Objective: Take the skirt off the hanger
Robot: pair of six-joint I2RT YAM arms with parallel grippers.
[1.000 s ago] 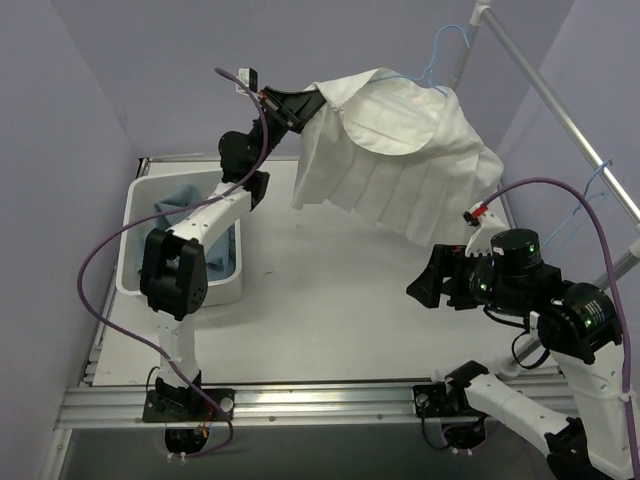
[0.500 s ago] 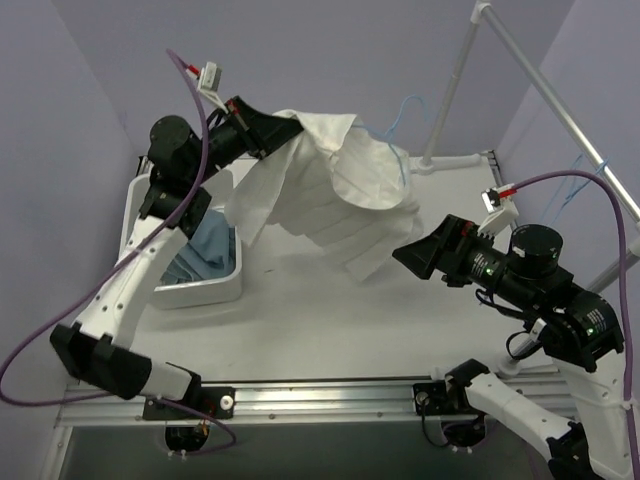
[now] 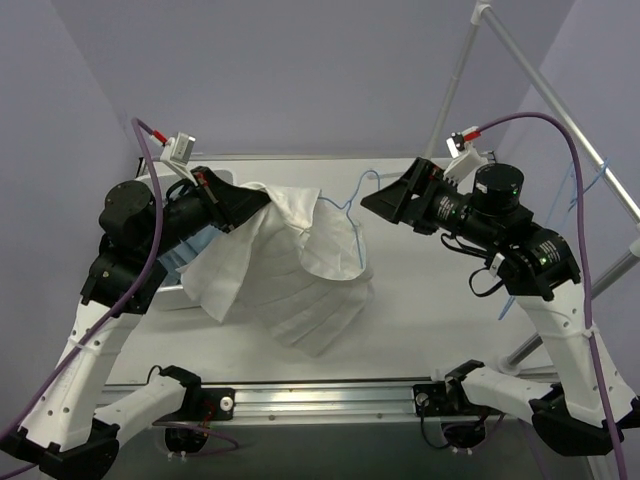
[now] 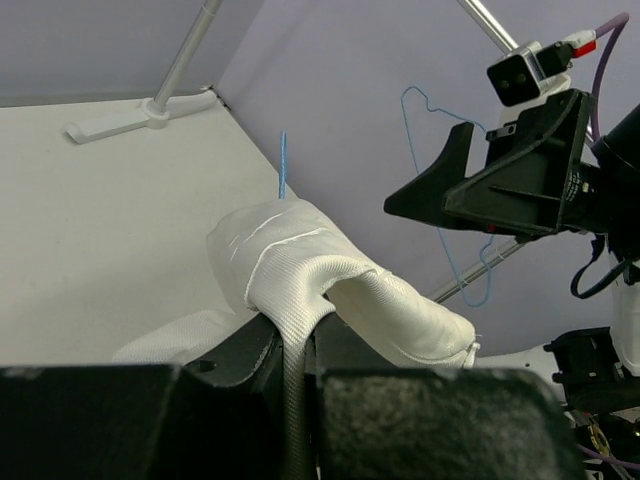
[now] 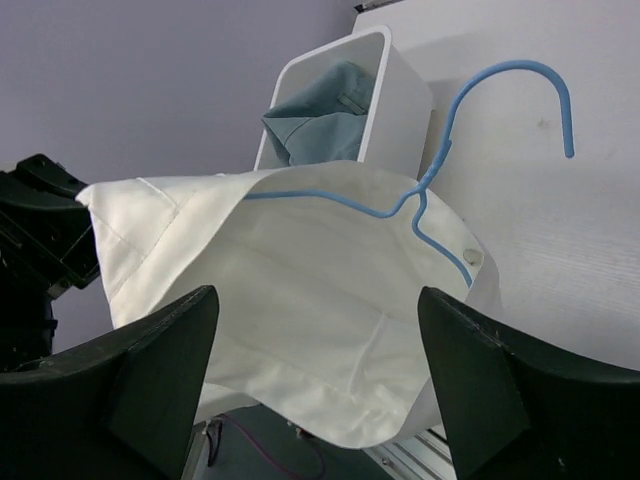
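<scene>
The white pleated skirt [image 3: 300,275] hangs in the air over the table's left middle. My left gripper [image 3: 248,205] is shut on its waistband, and the left wrist view shows the cloth [image 4: 300,270] pinched between the jaws [image 4: 298,335]. The blue wire hanger [image 3: 352,200] is still inside the waistband, with its hook standing up to the right. My right gripper [image 3: 375,200] is open and empty, close to the hook and not touching it. In the right wrist view the hanger [image 5: 480,110] and skirt [image 5: 300,300] lie beyond my spread gripper [image 5: 325,400].
A white bin [image 5: 400,90] holding a blue-grey garment [image 5: 320,110] stands behind the skirt at the left. The clothes rack's pole [image 3: 455,80] and sloping rod [image 3: 560,110] run along the back right. Another blue hanger [image 3: 585,190] hangs on the rod.
My left arm has swung the skirt and hanger off the rack, down and to the front left. My right gripper has risen and moved left toward the hanger's hook.
</scene>
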